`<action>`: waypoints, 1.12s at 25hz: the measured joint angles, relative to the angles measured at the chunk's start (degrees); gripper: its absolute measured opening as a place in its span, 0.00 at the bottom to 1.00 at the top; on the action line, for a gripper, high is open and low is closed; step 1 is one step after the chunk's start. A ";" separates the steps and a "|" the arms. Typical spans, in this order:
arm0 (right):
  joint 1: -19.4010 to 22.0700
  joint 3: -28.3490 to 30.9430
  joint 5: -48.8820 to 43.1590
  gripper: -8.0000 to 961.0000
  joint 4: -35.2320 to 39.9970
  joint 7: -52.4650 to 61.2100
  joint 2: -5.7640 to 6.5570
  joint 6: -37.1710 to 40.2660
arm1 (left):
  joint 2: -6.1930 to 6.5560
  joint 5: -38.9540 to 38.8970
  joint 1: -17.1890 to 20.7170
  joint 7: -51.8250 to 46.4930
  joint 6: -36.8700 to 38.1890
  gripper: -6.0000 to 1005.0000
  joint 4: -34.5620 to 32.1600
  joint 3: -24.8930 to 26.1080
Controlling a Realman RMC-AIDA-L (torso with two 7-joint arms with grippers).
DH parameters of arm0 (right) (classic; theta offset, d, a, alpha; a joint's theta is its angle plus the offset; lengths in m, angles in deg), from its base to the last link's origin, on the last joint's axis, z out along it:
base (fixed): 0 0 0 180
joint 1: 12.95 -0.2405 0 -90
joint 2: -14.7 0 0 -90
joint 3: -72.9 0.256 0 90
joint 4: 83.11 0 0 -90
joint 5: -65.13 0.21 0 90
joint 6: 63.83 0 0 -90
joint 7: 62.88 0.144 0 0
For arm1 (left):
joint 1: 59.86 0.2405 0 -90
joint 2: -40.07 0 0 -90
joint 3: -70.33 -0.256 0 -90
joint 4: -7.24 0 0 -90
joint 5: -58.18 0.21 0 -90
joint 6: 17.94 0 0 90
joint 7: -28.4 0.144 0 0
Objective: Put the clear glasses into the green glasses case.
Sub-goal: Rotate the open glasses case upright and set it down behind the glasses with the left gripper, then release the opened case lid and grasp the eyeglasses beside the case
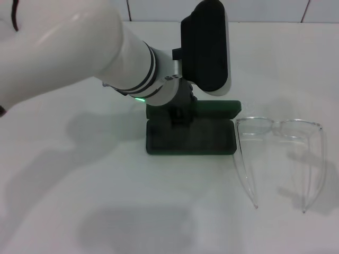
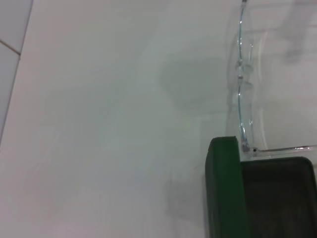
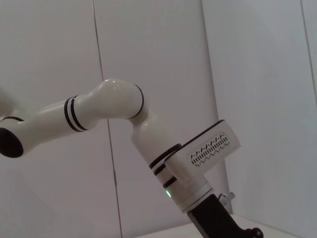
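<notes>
The green glasses case point(image 1: 212, 142) lies open at the middle of the table, with its dark lining up and its lid point(image 1: 220, 108) folded back on the far side. My left gripper point(image 1: 180, 114) hangs down over the left half of the case, at the hinge line. The clear glasses point(image 1: 278, 127) rest on the table just right of the case, front away from me and temple arms pointing toward me. The left wrist view shows the case's green edge point(image 2: 225, 188), its lining point(image 2: 280, 198) and the clear glasses point(image 2: 242, 74) beyond it. My right gripper is out of view.
The white table point(image 1: 79, 174) runs up to a tiled wall point(image 1: 265, 9) at the back. My left arm point(image 1: 79, 47) crosses the upper left of the head view, and the right wrist view shows the left arm point(image 3: 109, 104) against the wall.
</notes>
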 joint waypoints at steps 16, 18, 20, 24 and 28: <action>0.06 -0.06 -0.05 0.89 0.00 -0.05 -0.09 0.09 | 0.03 0.40 0.60 -2.27 -1.29 0.43 -0.51 -0.73; 0.06 -0.06 -0.07 0.89 0.00 -0.04 -0.09 0.09 | 0.01 0.55 0.72 -2.49 -1.26 0.43 -0.70 -1.05; 0.06 -0.06 -0.09 0.89 0.00 -0.04 -0.09 0.07 | 0.03 0.67 0.93 -2.75 -1.10 0.44 -1.12 -1.30; 0.06 -0.06 -0.10 0.89 0.00 -0.04 -0.10 -0.04 | 0.10 0.82 1.30 -3.08 -0.71 0.44 -2.21 -1.33; -0.20 0.02 0.02 0.89 0.00 -0.04 -0.03 -0.02 | 0.10 0.83 1.50 -3.17 -0.06 0.45 -2.95 -1.32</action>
